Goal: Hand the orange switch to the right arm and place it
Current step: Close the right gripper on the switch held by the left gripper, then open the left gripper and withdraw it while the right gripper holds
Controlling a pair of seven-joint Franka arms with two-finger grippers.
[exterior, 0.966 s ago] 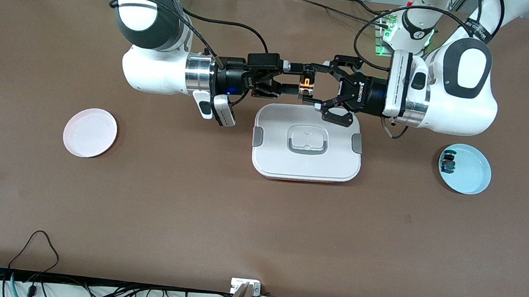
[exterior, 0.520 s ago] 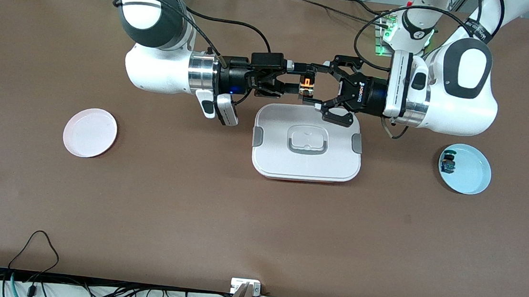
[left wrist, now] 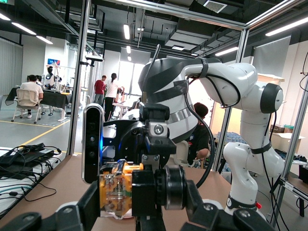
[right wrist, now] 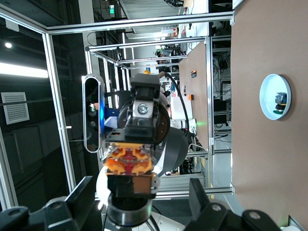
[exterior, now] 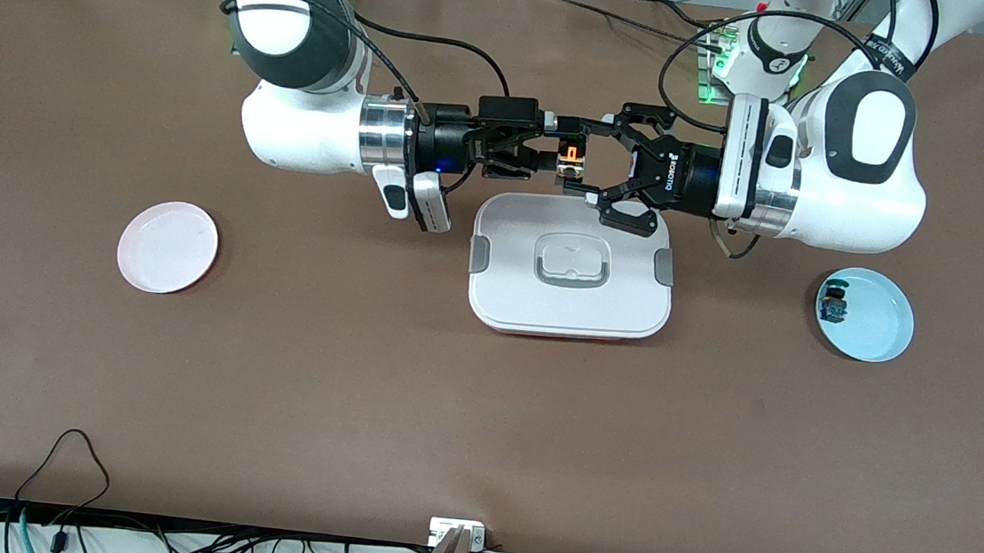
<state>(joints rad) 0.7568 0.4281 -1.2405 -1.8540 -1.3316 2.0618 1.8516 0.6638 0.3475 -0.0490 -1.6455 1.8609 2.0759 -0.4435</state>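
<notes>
The orange switch (exterior: 570,158) is held in the air over the white box's edge that lies farther from the front camera. My left gripper (exterior: 573,159), the black ROBOTIQ one, is shut on it, one pad on the orange body and one on the black cap. The left wrist view shows the switch (left wrist: 118,187) sideways in my left gripper (left wrist: 139,202). My right gripper (exterior: 550,147) faces it, open, with its fingertips just at the switch. In the right wrist view the switch (right wrist: 131,166) sits between the spread fingers of my right gripper (right wrist: 142,197).
A white lidded box (exterior: 498,304) lies mid-table under both grippers. A pink plate (exterior: 168,246) lies toward the right arm's end. A light blue plate (exterior: 879,333) toward the left arm's end holds a blue-bodied switch (exterior: 833,305).
My right gripper has moved toward the left gripper and the switch, closing the gap. The left gripper and the switch have stayed still.
</notes>
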